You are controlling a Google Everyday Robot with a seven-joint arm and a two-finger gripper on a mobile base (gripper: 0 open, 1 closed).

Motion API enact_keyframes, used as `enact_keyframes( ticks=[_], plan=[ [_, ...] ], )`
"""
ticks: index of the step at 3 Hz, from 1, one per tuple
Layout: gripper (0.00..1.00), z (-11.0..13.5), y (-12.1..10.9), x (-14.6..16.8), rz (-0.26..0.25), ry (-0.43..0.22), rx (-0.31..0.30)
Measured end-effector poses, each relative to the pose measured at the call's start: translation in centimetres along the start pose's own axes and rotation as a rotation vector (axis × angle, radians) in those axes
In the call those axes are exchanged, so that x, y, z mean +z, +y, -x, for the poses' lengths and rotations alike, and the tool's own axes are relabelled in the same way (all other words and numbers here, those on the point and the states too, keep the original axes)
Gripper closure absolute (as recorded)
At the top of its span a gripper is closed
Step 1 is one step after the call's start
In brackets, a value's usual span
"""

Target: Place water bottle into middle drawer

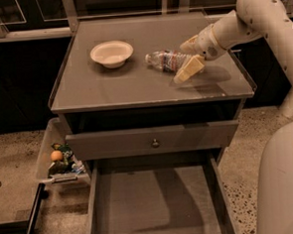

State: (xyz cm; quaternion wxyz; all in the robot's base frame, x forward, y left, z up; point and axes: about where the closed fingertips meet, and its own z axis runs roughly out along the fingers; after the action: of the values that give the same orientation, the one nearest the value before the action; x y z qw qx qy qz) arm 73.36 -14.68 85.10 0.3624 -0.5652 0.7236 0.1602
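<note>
The cream two-finger end effector hangs low over the right part of the flat grey counter, carried on the white arm that reaches in from the right. Its fingers are spread apart, one on the far side and one on the near side of the small clear crinkled plastic water bottle with the red-and-blue label band. The water bottle lies on its side on the counter, its right end between the spread fingers and the rest of it running out to the left of the end effector. Whether either finger touches the plastic cannot be told.

The step in hand appears to be the grasp. To do it well:
- Centre the bottle's body between the fingers before closing, so that neither finger pushes it and sets it rolling.
- Close across the body near the label band, not on the tapered tip.
- Expect the thin plastic to crumple; grip firmly but do not crush.
- Lift straight up before travelling.

Further left of the end effector stands the shallow white round bowl, well apart from the bottle. Below the end effector, a closed drawer with a grey front panel and small round knob sits under the counter. Lower and nearer, the wide grey-brown middle drawer is pulled out, its flat floor bare. Down to the left is a clear plastic bin of snacks.
</note>
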Motion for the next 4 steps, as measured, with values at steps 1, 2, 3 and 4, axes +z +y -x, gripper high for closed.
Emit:
enact_keyframes(
  ticks=[1,2,3,4],
  plan=[
    [0.42,0.0,0.0,0.0,0.0,0.0,0.0],
    [0.65,0.0,0.0,0.0,0.0,0.0,0.0],
    [0.89,0.0,0.0,0.01,0.0,0.0,0.0],
    [1.0,0.0,0.01,0.01,0.0,0.0,0.0]
  ],
)
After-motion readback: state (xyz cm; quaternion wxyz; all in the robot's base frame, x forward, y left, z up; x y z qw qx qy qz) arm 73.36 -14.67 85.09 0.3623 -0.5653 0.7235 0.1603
